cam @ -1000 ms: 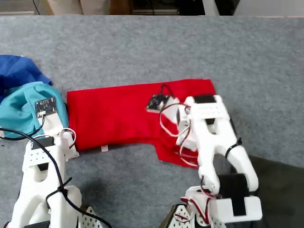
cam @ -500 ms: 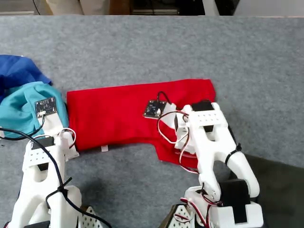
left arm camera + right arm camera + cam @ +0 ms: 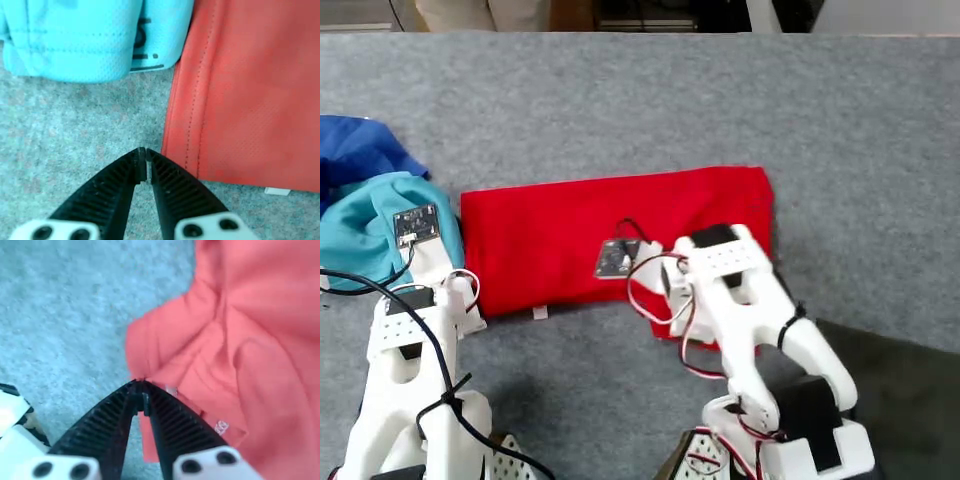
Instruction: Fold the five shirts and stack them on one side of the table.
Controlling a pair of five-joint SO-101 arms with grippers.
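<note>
A: Red shirt (image 3: 560,235)?
B: Mid-table, folded into a flat band running 9 to 3 o'clock. The flap at its 5 o'clock corner is rumpled, and a white tag shows at 7.
A: Others?
B: Teal shirt (image 3: 365,225), bunched, just beside the red one at 9. Blue shirt (image 3: 355,150), crumpled, touching the teal one at 11. Dark garment (image 3: 910,400) at the table's 4 o'clock edge.
</note>
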